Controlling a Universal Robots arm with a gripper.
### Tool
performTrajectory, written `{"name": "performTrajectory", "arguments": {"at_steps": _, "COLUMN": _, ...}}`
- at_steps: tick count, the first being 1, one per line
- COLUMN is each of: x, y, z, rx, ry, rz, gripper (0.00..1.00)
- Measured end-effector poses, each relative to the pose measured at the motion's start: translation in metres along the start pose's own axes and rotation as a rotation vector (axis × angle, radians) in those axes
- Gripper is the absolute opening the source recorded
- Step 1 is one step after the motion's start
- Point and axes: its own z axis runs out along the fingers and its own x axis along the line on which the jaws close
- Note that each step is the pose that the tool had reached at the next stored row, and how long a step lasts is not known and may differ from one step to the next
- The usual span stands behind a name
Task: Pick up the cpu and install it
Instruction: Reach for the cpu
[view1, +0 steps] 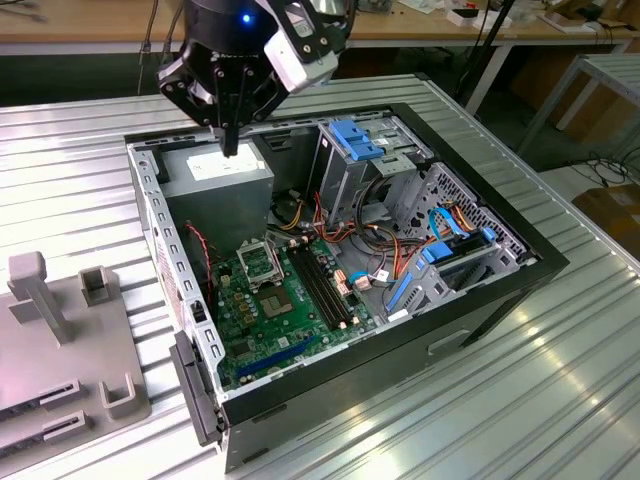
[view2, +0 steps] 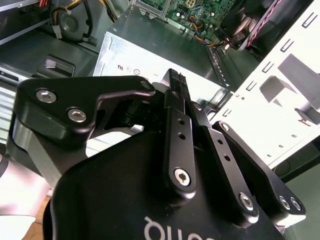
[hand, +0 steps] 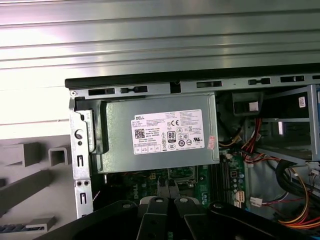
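Jaws of the gripper (view1: 230, 148) were pressed together with nothing visible between them, hanging above the power supply (view1: 218, 170) at the far end of the open computer case (view1: 480, 300). What looked to be the cpu (view1: 283, 303), a small grey square, lay flat on the motherboard (view1: 250, 340), just nearer than the silver-framed socket (view1: 262, 262) and well apart from the gripper. Descending with closed fingers could strike the board or snag the cables (view1: 400, 240) toward the exterior view's right. Socket pins and the chip's orientation could not be made out.
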Motion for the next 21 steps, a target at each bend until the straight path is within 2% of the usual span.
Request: {"name": "performTrajectory", "arguments": {"at_steps": 21, "x": 0.0044, "y": -0.0004, "z": 0.0005, "rx": 0.0, "ry": 0.0007, "rz": 0.0, "gripper": 0.11}}
